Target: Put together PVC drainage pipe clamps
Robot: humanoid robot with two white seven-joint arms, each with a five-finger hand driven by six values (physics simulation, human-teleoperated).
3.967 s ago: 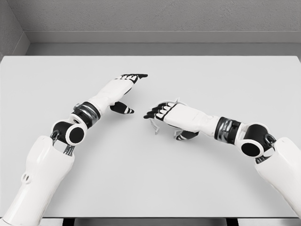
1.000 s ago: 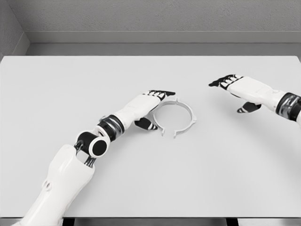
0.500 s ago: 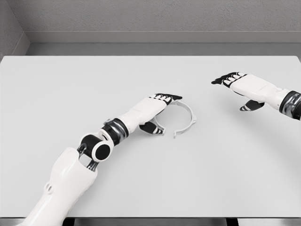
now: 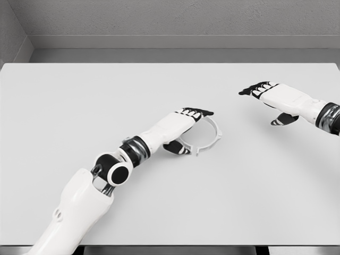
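Now, head view, places given from the clamp:

Clamp: a thin pale ring (image 4: 211, 135) lies flat on the table (image 4: 170, 202), a little right of the table's middle. Its near side is split, with a gap between two small tabs. Its left part is hidden under the left hand.

Left hand: (image 4: 183, 125) lies over the clamp's left part, its arm coming up from the lower left. Fingers are straight and held close together, with dark tips (image 4: 201, 112) reaching to the ring's far rim. The thumb (image 4: 175, 148) sticks out toward the viewer at the ring's near-left edge. Whether the palm or fingers touch the ring cannot be told; no pinch on it shows.

Left arm: white forearm, dark banded wrist (image 4: 137, 147) and round elbow joint (image 4: 119, 171), all to the lower left of the clamp.

Right hand: (image 4: 276, 96) sits well apart from the clamp, to its upper right, above the table near the right edge. Fingers are stretched out side by side, pointing left, with dark tips (image 4: 249, 90). The thumb (image 4: 281, 119) hangs below the palm. It holds nothing.

Right arm: only a dark wrist band (image 4: 328, 114) shows, cut by the right edge.

Table: plain light grey top; a grey wall (image 4: 170, 21) runs behind it, far beyond the clamp.
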